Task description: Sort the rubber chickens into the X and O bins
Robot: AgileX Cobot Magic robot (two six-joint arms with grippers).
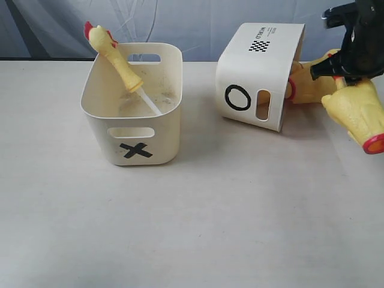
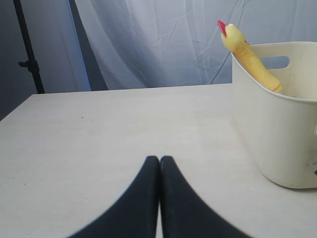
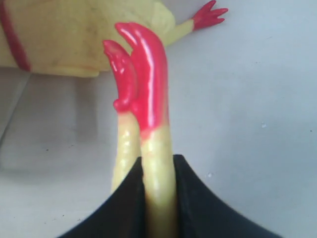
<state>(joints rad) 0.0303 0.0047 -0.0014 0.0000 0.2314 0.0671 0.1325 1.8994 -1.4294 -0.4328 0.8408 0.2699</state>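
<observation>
The X bin [image 1: 135, 129] stands upright at the left. A rubber chicken's head and neck piece [image 1: 114, 54] leans on its rim, and a white tube [image 1: 150, 102] runs down from it into the tub. The O bin [image 1: 258, 75] lies tipped on its side. A second rubber chicken [image 1: 312, 84] lies at its mouth. My right gripper [image 3: 158, 161] is shut on one yellow leg [image 3: 157, 148] of a third rubber chicken [image 1: 357, 111], red feet [image 3: 143, 74] sticking out past the fingertips. My left gripper [image 2: 159, 159] is shut and empty over bare table, near the X bin [image 2: 277, 124].
A grey-blue cloth backdrop [image 1: 192, 24] hangs behind the table. A dark stand [image 2: 27, 49] is off the table's far corner. The pale tabletop [image 1: 210, 228] stretches wide in front of both bins.
</observation>
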